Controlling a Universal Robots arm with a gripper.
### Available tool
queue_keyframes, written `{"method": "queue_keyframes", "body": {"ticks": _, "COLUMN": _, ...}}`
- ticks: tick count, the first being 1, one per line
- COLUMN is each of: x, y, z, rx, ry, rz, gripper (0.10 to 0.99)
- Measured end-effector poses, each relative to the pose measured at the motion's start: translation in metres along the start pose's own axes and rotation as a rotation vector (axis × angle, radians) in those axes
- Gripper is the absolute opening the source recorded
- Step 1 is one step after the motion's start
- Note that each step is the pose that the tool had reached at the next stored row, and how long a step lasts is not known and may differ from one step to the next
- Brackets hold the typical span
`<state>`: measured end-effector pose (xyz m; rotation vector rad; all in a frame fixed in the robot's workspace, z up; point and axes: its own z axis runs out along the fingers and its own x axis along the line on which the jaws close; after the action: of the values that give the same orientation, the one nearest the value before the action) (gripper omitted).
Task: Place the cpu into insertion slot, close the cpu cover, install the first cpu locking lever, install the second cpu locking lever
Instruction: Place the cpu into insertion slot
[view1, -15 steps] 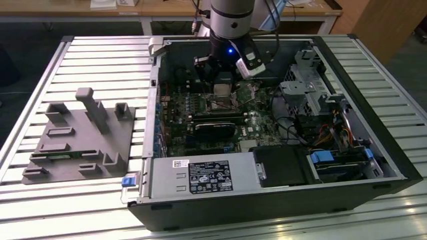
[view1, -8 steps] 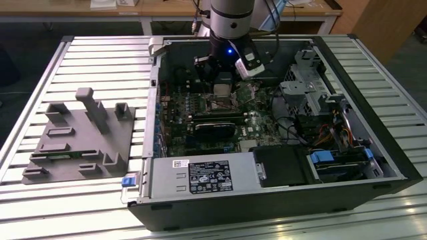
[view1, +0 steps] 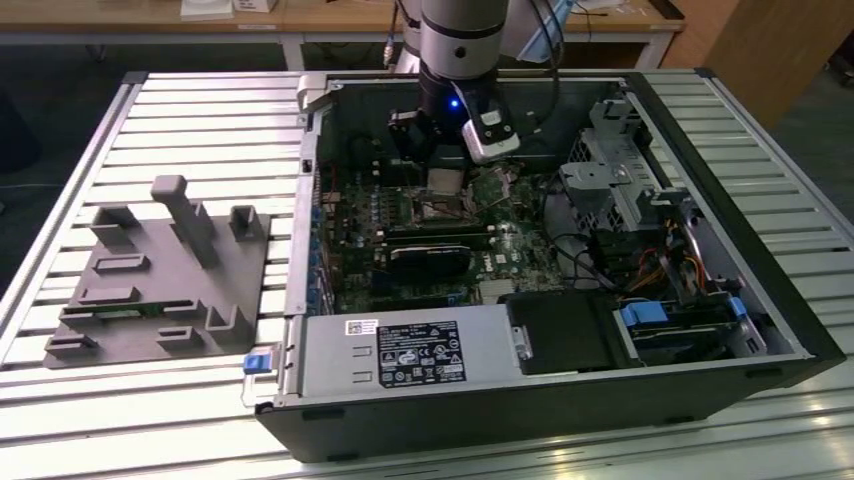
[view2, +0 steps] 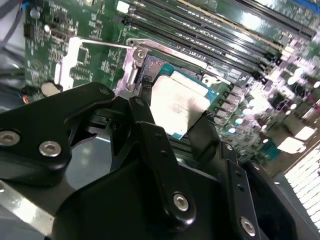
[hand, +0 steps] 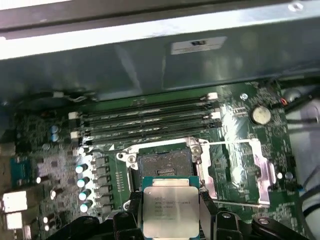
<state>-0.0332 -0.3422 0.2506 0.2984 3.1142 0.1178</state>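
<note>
Two black fingers (hand: 136, 209) of the gripper (hand: 170, 215) are clenched on the cpu (hand: 169, 200), pinching its opposite edges, silver top facing up in the first wrist view. Just past the chip, the insertion slot (hand: 165, 161) lies uncovered, dark centre showing. Beside it the cpu cover (hand: 235, 172) is swung open against the green motherboard (hand: 231, 114). Further on run the long black memory slots (hand: 145, 117), and behind them stands the grey case wall (hand: 150, 55).
</note>
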Motion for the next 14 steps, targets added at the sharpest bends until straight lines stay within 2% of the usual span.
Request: {"method": "queue_keyframes", "body": {"ticks": 14, "x": 0.0, "y": -0.0002, "z": 0.0023, "rx": 0.001, "ry": -0.0194, "rz": 0.254, "gripper": 0.541}}
